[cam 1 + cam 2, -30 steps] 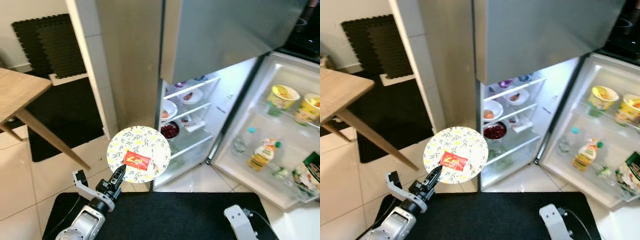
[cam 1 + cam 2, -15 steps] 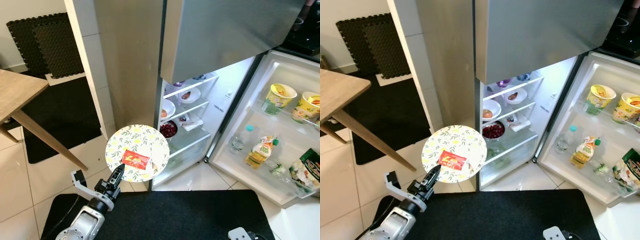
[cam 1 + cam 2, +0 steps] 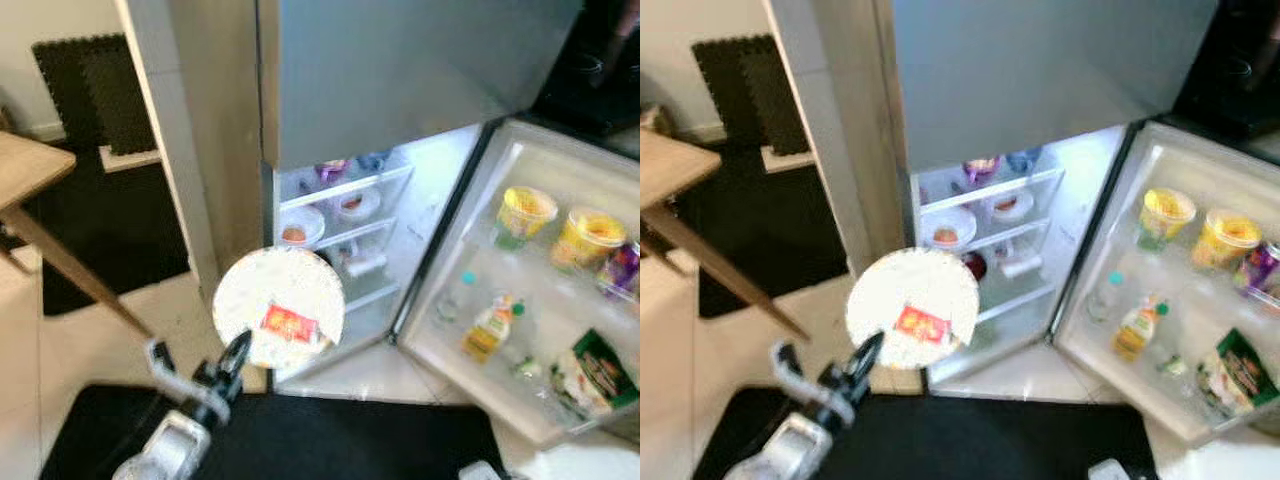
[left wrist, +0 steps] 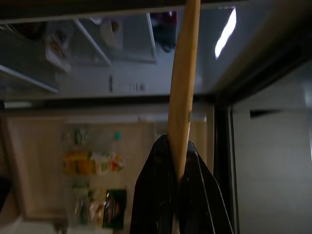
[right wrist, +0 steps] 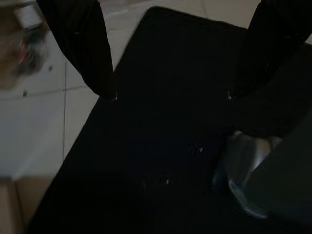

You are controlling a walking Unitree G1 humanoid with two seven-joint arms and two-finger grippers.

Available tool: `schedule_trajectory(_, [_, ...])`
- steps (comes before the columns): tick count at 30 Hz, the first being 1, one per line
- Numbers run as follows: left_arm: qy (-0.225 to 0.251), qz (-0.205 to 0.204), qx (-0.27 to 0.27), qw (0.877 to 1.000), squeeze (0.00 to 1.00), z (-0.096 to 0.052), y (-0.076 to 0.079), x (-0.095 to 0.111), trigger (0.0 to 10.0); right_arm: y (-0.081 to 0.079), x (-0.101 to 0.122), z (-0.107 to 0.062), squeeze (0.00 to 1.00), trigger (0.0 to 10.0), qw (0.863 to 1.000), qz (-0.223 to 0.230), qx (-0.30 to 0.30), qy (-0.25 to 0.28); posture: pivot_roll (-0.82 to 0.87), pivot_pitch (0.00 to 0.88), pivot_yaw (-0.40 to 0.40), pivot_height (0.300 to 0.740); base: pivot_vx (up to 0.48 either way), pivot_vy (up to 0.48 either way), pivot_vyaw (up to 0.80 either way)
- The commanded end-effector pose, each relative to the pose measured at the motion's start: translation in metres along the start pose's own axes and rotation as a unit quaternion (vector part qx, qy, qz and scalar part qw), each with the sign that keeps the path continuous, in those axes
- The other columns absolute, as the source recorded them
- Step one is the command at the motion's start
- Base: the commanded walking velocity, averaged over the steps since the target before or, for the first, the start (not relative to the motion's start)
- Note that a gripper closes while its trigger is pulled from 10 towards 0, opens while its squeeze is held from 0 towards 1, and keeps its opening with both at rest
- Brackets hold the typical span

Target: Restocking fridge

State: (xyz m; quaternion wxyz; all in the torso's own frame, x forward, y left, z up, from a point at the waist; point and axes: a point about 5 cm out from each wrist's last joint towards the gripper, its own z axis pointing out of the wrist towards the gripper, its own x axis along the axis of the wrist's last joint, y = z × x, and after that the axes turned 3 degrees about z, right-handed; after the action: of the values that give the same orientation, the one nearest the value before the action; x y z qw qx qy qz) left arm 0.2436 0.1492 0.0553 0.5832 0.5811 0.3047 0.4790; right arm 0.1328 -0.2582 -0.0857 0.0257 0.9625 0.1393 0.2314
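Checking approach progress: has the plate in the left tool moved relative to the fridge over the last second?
Yes. The plate, clamped in the left tool, sat mostly left of the fridge opening; now it overlaps the lit shelves.

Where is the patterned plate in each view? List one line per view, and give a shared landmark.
Left eye: plate at lower centre, pinched by the left gripper.
Right eye: same place.
Left wrist: seen edge-on, between the fingers.
Right wrist: not in it.
Landmark: the orange juice bottle in the fridge door.
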Motion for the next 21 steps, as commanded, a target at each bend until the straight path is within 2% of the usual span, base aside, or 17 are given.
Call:
schedule_trajectory(1, [0.003, -0.031, -0.011, 0.999, 0.0, 0.0042, 0.0012, -0.0151, 10.0, 0.0015, -0.0029, -0.0011, 0.0, 10.0, 1.0, -0.004, 0.0, -0.005, -0.05, 0.097, -0.007, 0.74, 0.0, -0.465, 0.77])
schedule_trajectory(6, [0.004, -0.035, -0.011, 0.999, 0.0, 0.0042, 0.0011, -0.015, 10.0, 0.0011, -0.0033, -0.0011, 0.0, 10.0, 1.0, -0.007, 0.0, -0.005, -0.05, 0.099, -0.006, 0.74, 0.0, -0.431, 0.77])
schedule_trajectory(11, [0.005, -0.043, -0.006, 0.999, 0.0, 0.0047, 0.0, -0.0155, 10.0, 0.0008, -0.0035, -0.001, 0.0, 10.0, 1.0, -0.013, -0.002, -0.006, -0.05, 0.1, -0.006, 0.74, 0.0, 0.0, 0.67])
schedule_trajectory(21, [-0.016, -0.081, 0.012, 0.997, 0.0, 0.0073, -0.0067, -0.0227, 10.0, 0.0045, -0.0038, -0.0018, 0.0, 10.0, 1.0, -0.019, -0.009, -0.011, -0.06, 0.099, -0.01, 0.74, 0.0, 0.0, 0.0])
